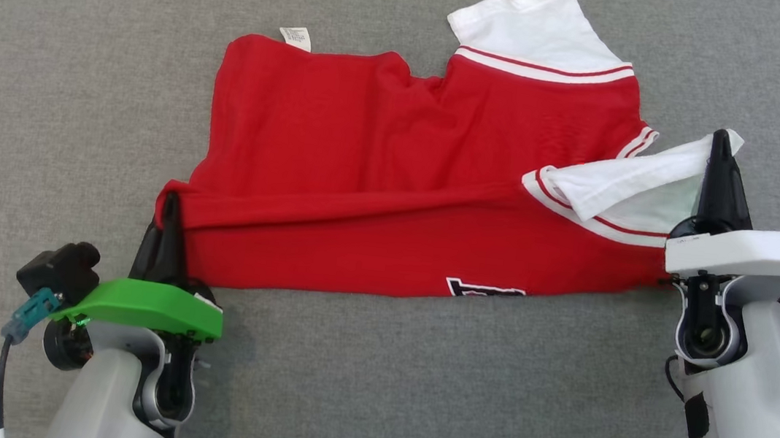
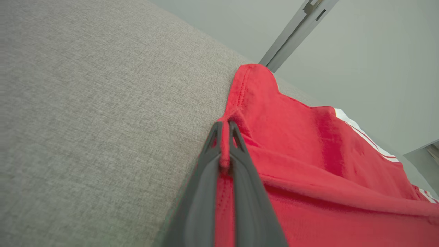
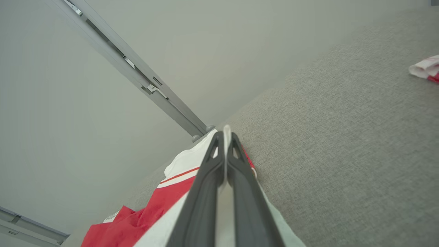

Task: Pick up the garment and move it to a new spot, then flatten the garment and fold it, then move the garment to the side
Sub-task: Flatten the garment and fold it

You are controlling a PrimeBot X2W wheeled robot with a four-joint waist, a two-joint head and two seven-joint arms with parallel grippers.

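Garment (image 1: 400,198) status: the red jersey with white sleeves lies on the grey fabric surface (image 1: 84,66), spread wide but not flat. Left gripper (image 1: 169,212): fingers pressed together, pinching the red hem corner at the near left. Right gripper (image 1: 719,150): fingers pressed together, pinching the white sleeve at the right. A long ridge of cloth runs between the two grips. Farther back, the second sleeve (image 1: 537,26) and the edge bearing the label (image 1: 296,37) lie uneven. Assessment: relocation appears done; flattening and folding are under way; the move to the side is outstanding.
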